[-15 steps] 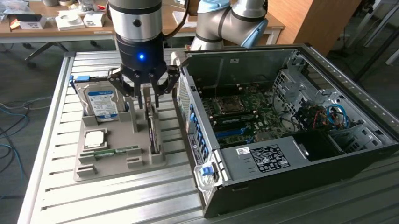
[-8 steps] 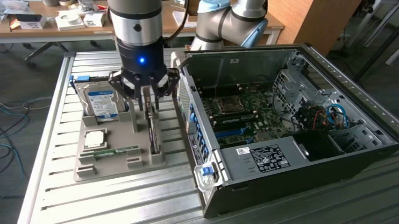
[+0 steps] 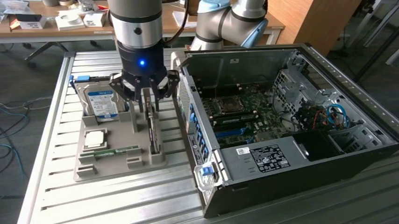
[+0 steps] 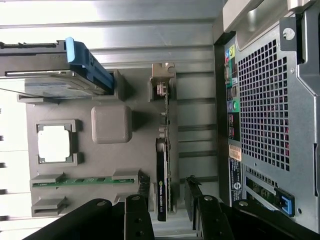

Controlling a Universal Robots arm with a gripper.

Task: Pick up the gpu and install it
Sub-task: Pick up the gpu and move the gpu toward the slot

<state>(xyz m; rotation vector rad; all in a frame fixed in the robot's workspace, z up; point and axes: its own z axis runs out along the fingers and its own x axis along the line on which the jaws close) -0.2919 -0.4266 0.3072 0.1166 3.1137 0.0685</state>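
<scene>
The gpu is a thin black card standing on edge in a slot of the grey holder tray, beside the open computer case. My gripper hangs over the card, open, with one finger on each side of it and a gap to both. In the wrist view the gpu is seen edge-on, running between my two black fingers, and my gripper straddles it without closing.
The grey tray also holds a blue-labelled hard drive, a square processor and a green memory stick. The case's rear panel stands close beside the card. The motherboard lies exposed inside. Everything rests on a slatted metal table.
</scene>
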